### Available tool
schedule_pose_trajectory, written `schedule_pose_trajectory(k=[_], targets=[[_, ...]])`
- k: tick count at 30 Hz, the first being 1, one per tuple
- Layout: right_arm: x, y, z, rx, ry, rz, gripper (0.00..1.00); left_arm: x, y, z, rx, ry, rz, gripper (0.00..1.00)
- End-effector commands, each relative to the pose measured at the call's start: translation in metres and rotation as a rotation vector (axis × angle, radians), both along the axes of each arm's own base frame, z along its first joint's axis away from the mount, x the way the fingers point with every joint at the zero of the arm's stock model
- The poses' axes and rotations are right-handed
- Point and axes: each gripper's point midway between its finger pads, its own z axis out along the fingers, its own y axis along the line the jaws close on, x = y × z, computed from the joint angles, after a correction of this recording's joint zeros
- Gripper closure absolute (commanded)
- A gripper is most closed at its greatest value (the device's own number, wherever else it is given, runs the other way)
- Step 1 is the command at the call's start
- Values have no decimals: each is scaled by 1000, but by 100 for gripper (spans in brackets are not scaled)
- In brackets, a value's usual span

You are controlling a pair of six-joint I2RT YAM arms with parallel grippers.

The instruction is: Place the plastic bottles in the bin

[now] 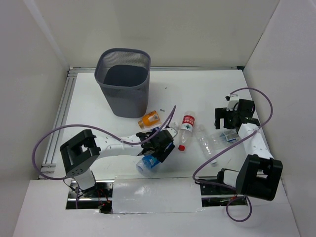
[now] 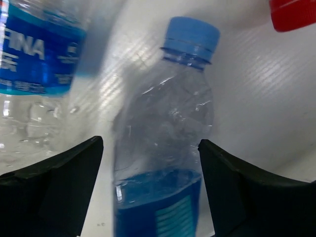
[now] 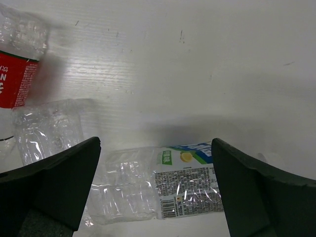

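The dark grey mesh bin (image 1: 123, 81) stands at the back left. My left gripper (image 2: 150, 143) is open and low over the table. Its jaws stand on either side of a clear bottle with a blue cap and blue label (image 2: 165, 148), with a gap showing on the left side. A second blue-labelled bottle (image 2: 34, 59) lies just to the left of it. In the top view the left gripper (image 1: 160, 147) sits by a blue-labelled bottle (image 1: 147, 165). My right gripper (image 3: 155, 143) hangs open above a crushed clear bottle with a printed label (image 3: 168, 185).
A short orange bottle (image 1: 149, 118) lies in front of the bin. A red-labelled bottle (image 1: 185, 129) with a red cap (image 2: 294, 12) lies mid-table, and a crushed clear bottle (image 1: 207, 143) lies right of it. White walls close in both sides.
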Motion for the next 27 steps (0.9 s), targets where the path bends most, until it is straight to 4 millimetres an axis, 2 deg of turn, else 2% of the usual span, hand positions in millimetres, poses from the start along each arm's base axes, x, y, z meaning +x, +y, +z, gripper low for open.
schedule_pose_trajectory(k=[1,3,4,5,6,7,8,10,11,12,13,14,15,17,18,19,20,21,23,24,26,27], targets=[[10,1,17,8,-34,23,0,-7,0,-9,46,28,31,8],[12,8,18,36,-32,62,0,-10,2,-21,87,41,38,8],[10,11,17,43,-28,81,0,-10,2,-21,88,41,38,11],[13,14,19,47,-35,107,0,-10,3,-25,97,45,38,18],[10,24,21,84,-28,160,3,-12,2,-25,93,55,33,30],[8,28,18,90,-20,202,7,-13,0,-19,73,55,29,58],[9,32,22,97,-31,235,21,-14,-3,-15,53,60,23,70],[8,48,28,132,-49,320,36,-16,-14,5,8,45,-16,82],[7,55,32,130,-65,355,40,-14,-27,31,-64,26,-46,88],[7,62,39,140,-91,381,45,-15,-32,47,-99,18,-65,93],[10,65,45,129,-117,395,45,-14,-38,66,-146,-1,-85,95],[11,73,46,138,-121,408,45,-10,-49,95,-209,-37,-120,98],[11,78,51,147,-139,419,45,-9,-51,129,-274,-82,-132,98],[17,85,60,170,-164,409,40,-4,-59,173,-356,-151,-157,98],[19,91,57,203,-136,383,36,14,-60,218,-426,-230,-140,98],[25,92,61,204,-145,370,30,23,-60,237,-454,-264,-133,98],[26,96,63,230,-135,355,27,44,-51,278,-500,-350,-96,98],[29,99,59,236,-117,355,24,56,-45,298,-520,-394,-69,98],[33,101,66,239,-118,342,18,85,-31,341,-587,-494,-3,97],[33,106,64,243,-102,354,15,112,-11,383,-652,-602,70,93],[30,110,62,238,-92,376,15,141,13,417,-695,-699,163,92],[29,115,62,239,-90,391,15,160,39,443,-712,-780,236,92]])
